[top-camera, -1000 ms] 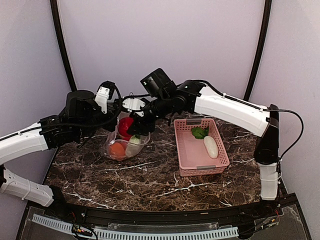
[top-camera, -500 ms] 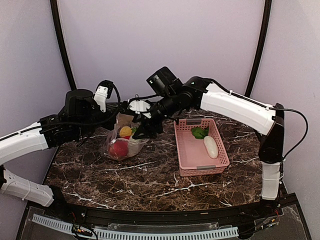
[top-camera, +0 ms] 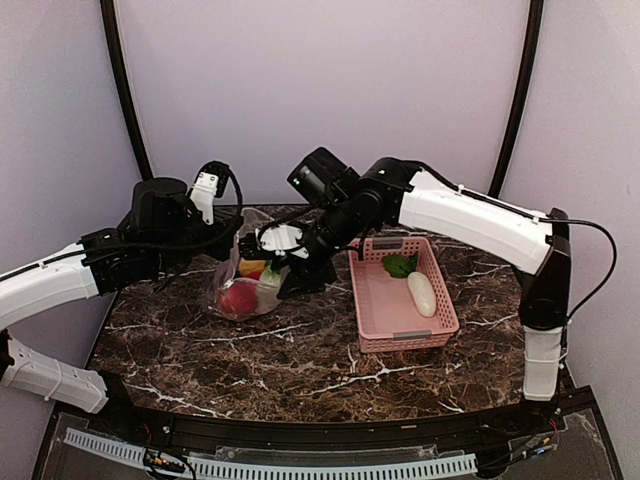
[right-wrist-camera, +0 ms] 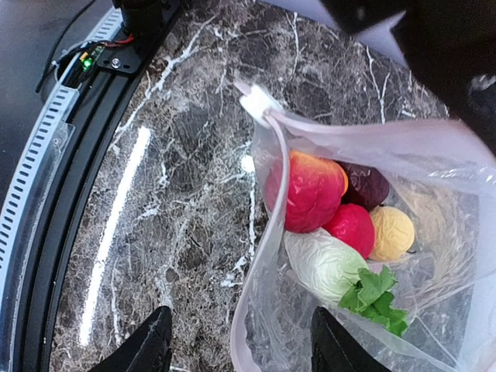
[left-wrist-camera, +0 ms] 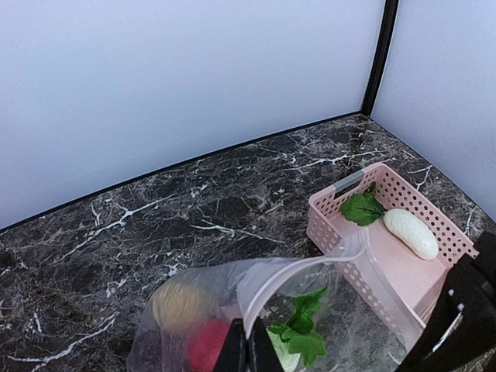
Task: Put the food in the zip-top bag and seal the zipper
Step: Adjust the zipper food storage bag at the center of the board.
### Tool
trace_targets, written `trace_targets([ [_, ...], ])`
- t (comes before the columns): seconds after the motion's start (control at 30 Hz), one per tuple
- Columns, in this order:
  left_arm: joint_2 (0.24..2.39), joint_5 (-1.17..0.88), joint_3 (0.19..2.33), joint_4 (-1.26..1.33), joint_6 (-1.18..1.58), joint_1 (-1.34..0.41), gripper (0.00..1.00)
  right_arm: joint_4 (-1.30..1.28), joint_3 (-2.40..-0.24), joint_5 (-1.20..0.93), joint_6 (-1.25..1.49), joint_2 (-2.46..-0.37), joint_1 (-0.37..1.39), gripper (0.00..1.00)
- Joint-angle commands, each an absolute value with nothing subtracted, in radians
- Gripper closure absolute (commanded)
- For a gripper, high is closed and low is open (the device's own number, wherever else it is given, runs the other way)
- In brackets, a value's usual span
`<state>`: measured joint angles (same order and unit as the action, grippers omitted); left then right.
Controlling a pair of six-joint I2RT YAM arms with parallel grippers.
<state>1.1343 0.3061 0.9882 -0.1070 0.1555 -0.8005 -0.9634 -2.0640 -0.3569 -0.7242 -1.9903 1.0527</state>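
Showing maroon ball [right-wrist-camera: 364, 184], slider [right-wrist-camera: 258, 103] — right wrist only

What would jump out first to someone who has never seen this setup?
A clear bag full of bright toy fruit sits left of centre on the dark marble table. The left pincer pinches its edge, and the right pincer hovers open over its mouth. To its right, a pink basket holds one white radish.

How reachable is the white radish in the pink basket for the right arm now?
Likely yes. The right gripper hovers open and empty by the zip-top bag; the white radish lies uncovered in the pink basket close by, with nothing standing between.
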Motion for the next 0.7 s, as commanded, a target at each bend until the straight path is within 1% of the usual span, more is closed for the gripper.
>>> trace_targets([
  [0.0,1.137,0.29,1.001,-0.114,0.164,-0.793,0.99,-0.982,-2.069,-0.255,-0.739,-2.049,1.06,0.43],
  [0.07,1.139,0.291,1.005,-0.118,0.162,-0.793,0.99,-0.98,-2.071,-0.233,-0.744,-2.057,1.062,0.48],
  [0.17,1.138,0.295,1.007,-0.121,0.16,-0.793,0.99,-0.977,-2.068,-0.205,-0.762,-2.061,1.069,0.6],
  [0.2,1.138,0.296,1.007,-0.121,0.159,-0.793,0.99,-0.976,-2.069,-0.203,-0.765,-2.058,1.069,0.66],
  [0.23,1.138,0.296,1.007,-0.122,0.159,-0.793,0.99,-0.972,-2.069,-0.201,-0.767,-2.055,1.07,0.75],
  [0.3,1.138,0.295,1.009,-0.123,0.157,-0.792,0.99,-0.966,-2.072,-0.188,-0.772,-2.054,1.071,0.89],
  [0.37,1.137,0.289,1.013,-0.127,0.157,-0.789,0.99,-0.959,-2.079,-0.174,-0.777,-2.053,1.074,0.97],
  [0.43,1.132,0.276,1.019,-0.132,0.155,-0.779,0.99,-0.953,-2.1,-0.174,-0.778,-2.051,1.076,1.0],
  [0.53,1.079,0.243,1.023,-0.114,0.152,-0.737,0.99,-0.944,-2.206,-0.155,-0.778,-2.048,1.088,1.0],
  [0.67,0.995,0.122,0.959,-0.009,0.193,-0.663,0.99,-0.907,-2.287,-0.154,-0.769,-2.034,1.101,1.0],
])
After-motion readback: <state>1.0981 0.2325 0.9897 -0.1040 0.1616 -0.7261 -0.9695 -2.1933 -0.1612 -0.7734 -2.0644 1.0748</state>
